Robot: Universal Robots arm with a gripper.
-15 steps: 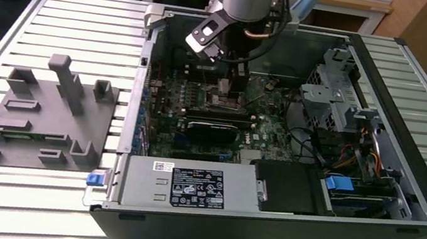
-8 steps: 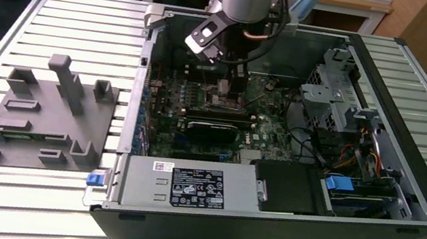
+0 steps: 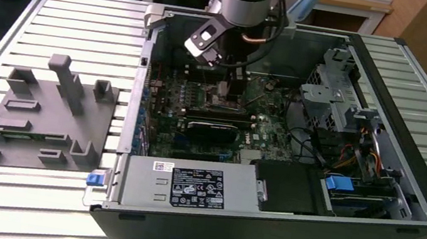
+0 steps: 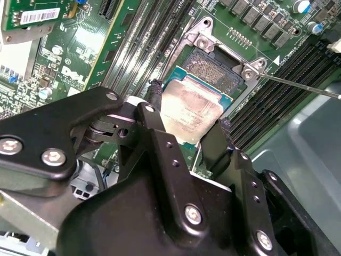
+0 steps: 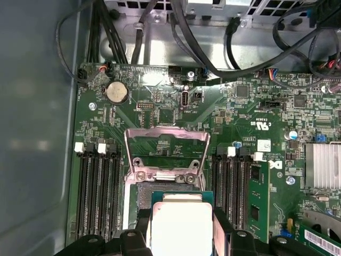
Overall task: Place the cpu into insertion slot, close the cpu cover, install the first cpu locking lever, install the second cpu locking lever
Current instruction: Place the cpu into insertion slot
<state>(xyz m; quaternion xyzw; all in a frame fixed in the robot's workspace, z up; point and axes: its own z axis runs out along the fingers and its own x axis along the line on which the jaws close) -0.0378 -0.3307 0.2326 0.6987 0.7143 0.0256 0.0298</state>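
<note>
My gripper (image 4: 189,114) is shut on the cpu (image 4: 193,108), a flat silvery square held by its two side edges between the black fingers (image 5: 221,226). The cpu (image 5: 181,224) hangs tilted just above and partly over the insertion slot (image 4: 216,72), a dark square socket with a metal rim in the green board. The cpu cover (image 5: 165,174), a silver frame with a large window, stands swung open past the slot (image 5: 143,193). A thin metal locking lever (image 4: 298,85) sticks out sideways from the socket corner. In the exterior view the gripper (image 3: 231,87) is down inside the open computer case.
Long black memory slots (image 5: 98,192) flank the socket on both sides. Cables (image 5: 213,58) run along the case wall beyond the board. A power supply (image 3: 186,185) and drive cage (image 3: 342,107) crowd the case. A grey fixture (image 3: 49,114) lies on the slatted table at the exterior view's left.
</note>
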